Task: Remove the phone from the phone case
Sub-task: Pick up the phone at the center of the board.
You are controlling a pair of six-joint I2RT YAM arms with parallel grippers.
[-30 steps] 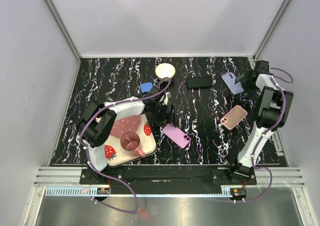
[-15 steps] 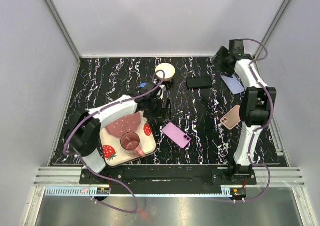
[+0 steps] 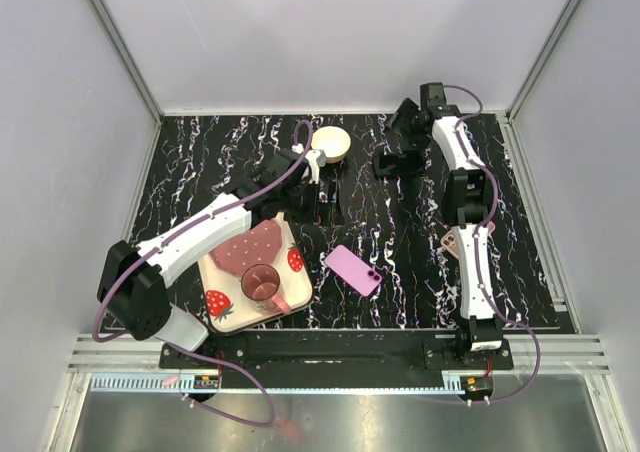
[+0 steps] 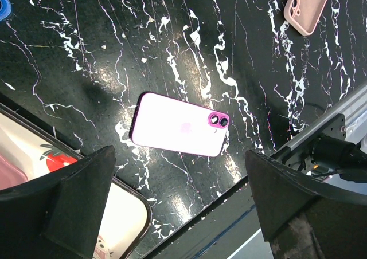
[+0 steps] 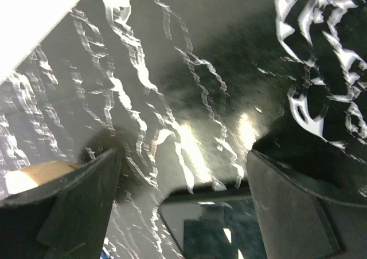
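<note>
Target is the black phone, face-up at far centre-right, long axis running left to right. The left gripper (image 3: 322, 204) is just above the purple phone in frame, jaws wide; the right is the nearer arm. The right gripper (image 3: 405, 122) is upper right by the black phone (image 3: 398, 162), jaws also wide.

Worktop (image 3: 400, 262): black, white-veined. Near left, a square tray (image 3: 235, 318), cream with strawberry print, lies flat. A maroon cup (image 3: 262, 282) stands upright on it, and a dull pink piece (image 3: 248, 250), possibly a lid, lies beside the cup. Far centre: cream bowl (image 3: 332, 142). A blue item (image 4: 2, 7) is cut off at the edge of the left wrist view.
</note>
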